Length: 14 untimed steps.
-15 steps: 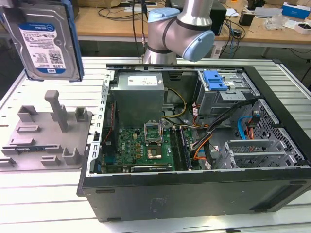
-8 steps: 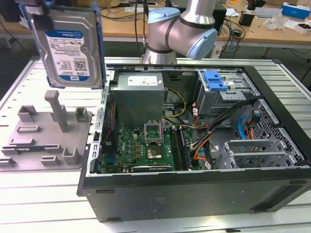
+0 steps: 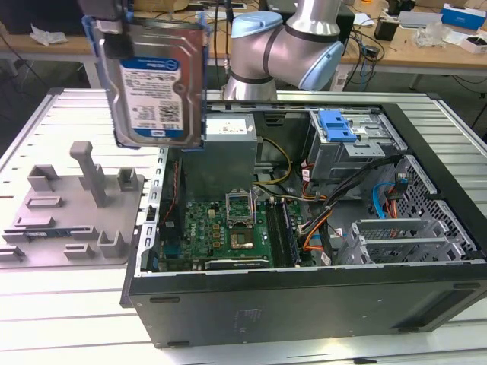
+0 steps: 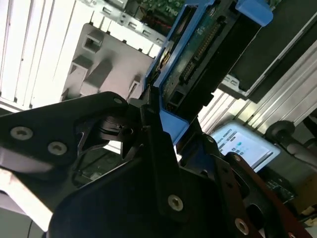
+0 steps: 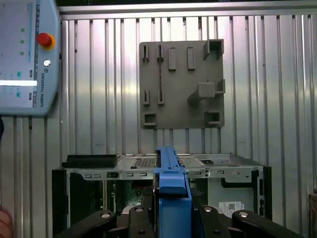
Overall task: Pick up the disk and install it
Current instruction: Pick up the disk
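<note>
Blue-framed disk (image 3: 156, 84) clamped in the gripper (image 3: 114, 38), high over grey fixture plate (image 3: 68, 205) and open computer case (image 3: 304, 304)

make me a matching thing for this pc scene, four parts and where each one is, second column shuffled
1 the disk
2 grey fixture plate
3 blue latch
4 motherboard

A on the drive cage
B at the bottom of the open case
C clamped in the gripper, in the air
D flat on the table, at the exterior view's left of the case

Pairs: 1-C, 2-D, 3-A, 4-B
</note>
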Each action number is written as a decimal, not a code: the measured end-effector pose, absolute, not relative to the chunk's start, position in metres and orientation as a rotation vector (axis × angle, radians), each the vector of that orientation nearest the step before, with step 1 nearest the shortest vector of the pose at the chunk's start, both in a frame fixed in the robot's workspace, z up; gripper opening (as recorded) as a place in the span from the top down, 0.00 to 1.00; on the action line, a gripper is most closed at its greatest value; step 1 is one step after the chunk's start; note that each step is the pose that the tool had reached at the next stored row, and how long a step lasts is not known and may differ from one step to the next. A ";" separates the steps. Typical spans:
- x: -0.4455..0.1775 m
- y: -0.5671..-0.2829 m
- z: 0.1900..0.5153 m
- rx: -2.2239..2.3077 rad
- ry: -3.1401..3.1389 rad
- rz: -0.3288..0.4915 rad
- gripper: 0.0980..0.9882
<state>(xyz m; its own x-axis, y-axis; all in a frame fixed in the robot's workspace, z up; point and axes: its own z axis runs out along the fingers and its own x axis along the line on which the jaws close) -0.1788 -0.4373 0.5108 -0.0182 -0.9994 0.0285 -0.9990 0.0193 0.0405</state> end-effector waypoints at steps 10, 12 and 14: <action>-0.101 -0.467 0.511 2.165 -2.206 -0.017 0.70; -0.087 -0.472 0.511 2.164 -2.206 -0.018 0.70; -0.066 -0.479 0.511 2.164 -2.205 -0.017 0.70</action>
<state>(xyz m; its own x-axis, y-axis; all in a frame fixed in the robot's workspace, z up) -0.0658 -0.4794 0.5107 -0.0181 -0.9994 0.0298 -0.9988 0.0195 0.0446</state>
